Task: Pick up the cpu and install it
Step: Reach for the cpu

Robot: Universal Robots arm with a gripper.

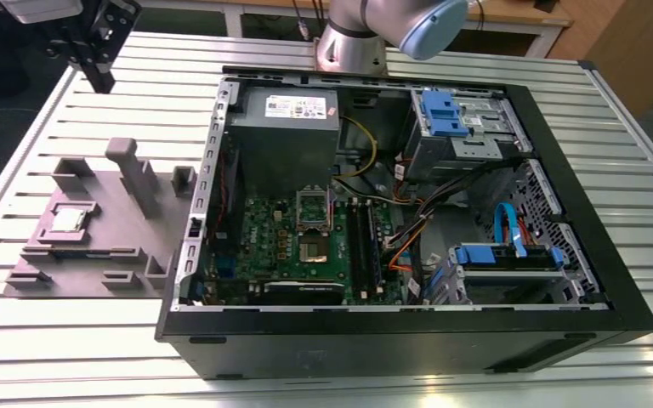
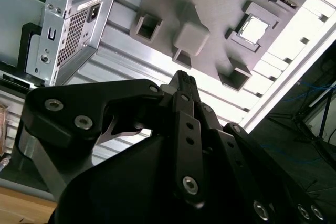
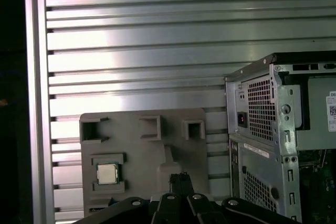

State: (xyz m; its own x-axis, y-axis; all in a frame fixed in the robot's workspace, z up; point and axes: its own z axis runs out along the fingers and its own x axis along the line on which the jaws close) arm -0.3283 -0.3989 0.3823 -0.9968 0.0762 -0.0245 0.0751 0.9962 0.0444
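Note:
The cpu (image 1: 69,219) is a small silvery square chip lying flat in a recess of a grey holder block (image 1: 133,223) on the slatted table, at the exterior view's left. Both wrist views show the cpu (image 2: 255,28) (image 3: 107,173) from above, still seated in its pocket. My gripper (image 1: 101,83) hangs high over the table's far left corner, well apart from the chip. Its black fingers (image 2: 182,80) (image 3: 181,178) are pressed together with nothing between them. The motherboard socket (image 1: 314,247) inside the open computer case lies bare, with its metal frame (image 1: 312,204) swung up.
The open black computer case (image 1: 599,280) takes up the middle and the exterior view's right. It holds a power supply (image 1: 286,110), blue drive brackets (image 1: 445,110), cables and memory sticks (image 1: 363,238). Grey posts (image 1: 122,157) stick up from the holder block.

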